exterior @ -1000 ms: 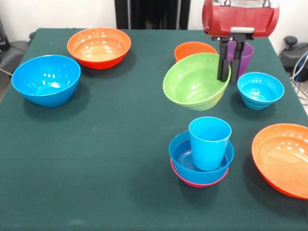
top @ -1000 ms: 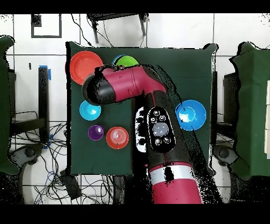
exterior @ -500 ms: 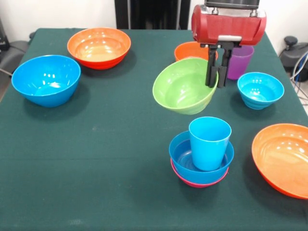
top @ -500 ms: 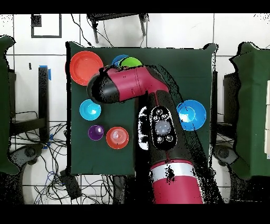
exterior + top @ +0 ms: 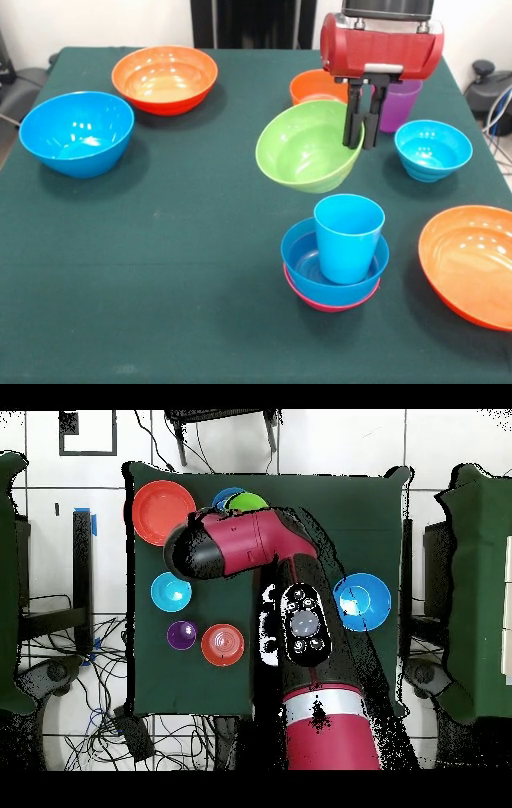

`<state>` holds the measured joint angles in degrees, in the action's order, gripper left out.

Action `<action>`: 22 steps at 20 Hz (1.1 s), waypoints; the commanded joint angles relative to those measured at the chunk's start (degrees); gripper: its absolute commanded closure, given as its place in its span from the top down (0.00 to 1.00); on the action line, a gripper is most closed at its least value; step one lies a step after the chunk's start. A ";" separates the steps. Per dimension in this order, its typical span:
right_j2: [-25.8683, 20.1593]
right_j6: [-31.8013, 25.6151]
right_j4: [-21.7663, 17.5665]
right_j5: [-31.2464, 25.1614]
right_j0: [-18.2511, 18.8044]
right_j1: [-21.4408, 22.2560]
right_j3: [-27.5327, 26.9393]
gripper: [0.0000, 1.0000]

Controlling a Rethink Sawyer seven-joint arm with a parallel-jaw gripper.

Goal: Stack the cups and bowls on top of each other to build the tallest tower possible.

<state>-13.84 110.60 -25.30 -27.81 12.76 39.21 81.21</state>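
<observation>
The gripper (image 5: 359,132) is pinching the right rim of the green bowl (image 5: 308,146), which is hanging tilted in the air at centre right of the front frame, just above and slightly left of the tower (image 5: 334,264). That stack is standing at lower centre right: a light blue cup (image 5: 348,238) is sitting inside a blue bowl (image 5: 302,260) resting on a pink bowl (image 5: 320,303). The purple cup (image 5: 398,102) is showing behind the gripper at upper right. Overhead, the arm (image 5: 250,544) is covering most of the green bowl (image 5: 245,501), so the grip itself seems hidden there.
</observation>
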 commanded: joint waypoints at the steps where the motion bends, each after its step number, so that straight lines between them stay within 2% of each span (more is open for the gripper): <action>1: 0.82 4.49 1.04 -4.56 -1.51 -3.47 -1.34 0.00; 13: 0.70 2.29 2.39 -8.96 -1.94 -3.60 -4.36 0.00; 22: 0.99 2.52 1.85 -7.66 -2.22 -4.91 -5.04 0.00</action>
<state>-13.70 110.60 -23.53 -28.46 12.04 39.12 77.85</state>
